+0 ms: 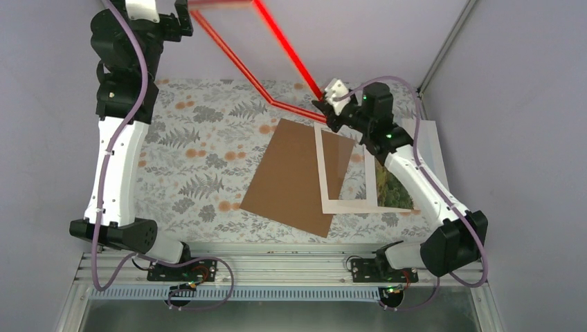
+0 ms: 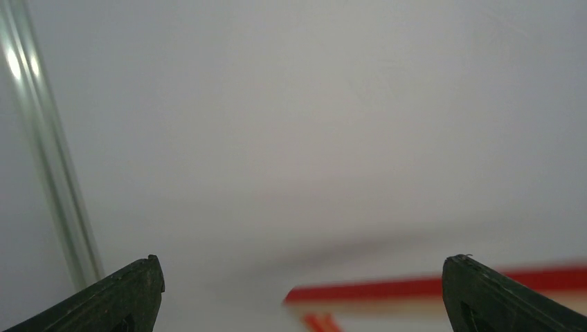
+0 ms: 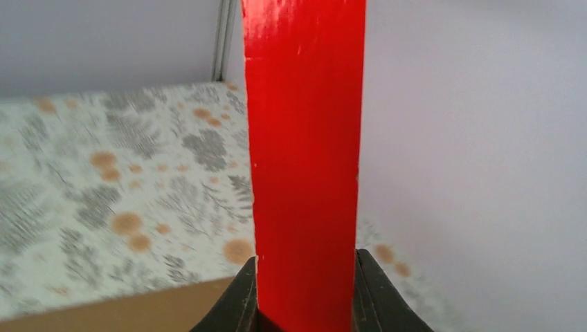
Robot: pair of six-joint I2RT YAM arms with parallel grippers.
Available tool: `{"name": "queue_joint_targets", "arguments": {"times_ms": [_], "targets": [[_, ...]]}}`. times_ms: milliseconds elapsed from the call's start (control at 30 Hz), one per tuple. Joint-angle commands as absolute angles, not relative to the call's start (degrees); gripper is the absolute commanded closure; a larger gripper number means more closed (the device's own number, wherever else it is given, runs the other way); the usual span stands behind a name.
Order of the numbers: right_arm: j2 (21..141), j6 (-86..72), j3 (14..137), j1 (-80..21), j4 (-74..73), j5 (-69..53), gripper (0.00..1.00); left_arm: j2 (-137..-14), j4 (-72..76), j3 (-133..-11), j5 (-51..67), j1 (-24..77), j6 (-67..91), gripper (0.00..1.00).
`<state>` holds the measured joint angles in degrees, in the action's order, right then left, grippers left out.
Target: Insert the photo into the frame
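The right hand (image 1: 325, 107) is clenched on one edge of the red frame (image 1: 289, 50), which is tilted up beyond the far side of the brown backing board (image 1: 291, 173). The left hand (image 2: 302, 263) hangs released by the frame's raised top. The photo (image 1: 393, 188) lies on the worktop (image 1: 194, 138), right of the board and past the white mat (image 1: 322, 166).

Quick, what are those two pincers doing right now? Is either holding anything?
Left pincer: open wide, holding nothing.
Right pincer: closed on an edge of the red frame.
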<state>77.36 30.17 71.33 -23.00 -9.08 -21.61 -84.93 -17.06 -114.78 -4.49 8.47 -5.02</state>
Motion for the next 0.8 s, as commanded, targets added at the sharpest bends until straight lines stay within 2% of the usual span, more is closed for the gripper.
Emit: {"name": "queue_joint_targets", "arguments": {"times_ms": [0,100,300,433,500,600,767], "targets": [[75.4,0.8,72.9,-17.0,-0.1,-33.1,0.97,-84.0,-16.0,-112.3,-8.5,7.6,-2.7,0.0],[76.0,-10.1,71.4,-14.0,3.9,-38.5,0.97,-83.0,-17.3,-109.1,-7.9,6.8,-1.1,0.0],[78.4,-32.2,65.1,-12.6,15.6,-47.8,0.97,-80.7,-22.5,-98.9,0.6,4.4,1.1,0.0],[81.3,-43.7,61.9,-12.7,20.9,-49.4,0.97,-80.8,-28.0,-91.1,9.2,0.8,3.1,0.06],[82.8,-46.6,61.0,-13.2,21.7,-49.6,0.96,-81.2,-30.3,-88.3,12.9,-1.2,2.6,0.11],[85.3,-49.9,59.6,-15.0,23.8,-49.9,0.97,-81.4,-31.9,-84.8,15.4,-3.4,2.0,0.11],[92.1,-55.2,59.0,-18.4,27.9,-51.7,0.97,-83.5,-35.2,-80.0,14.2,-6.8,0.1,0.14]]}}
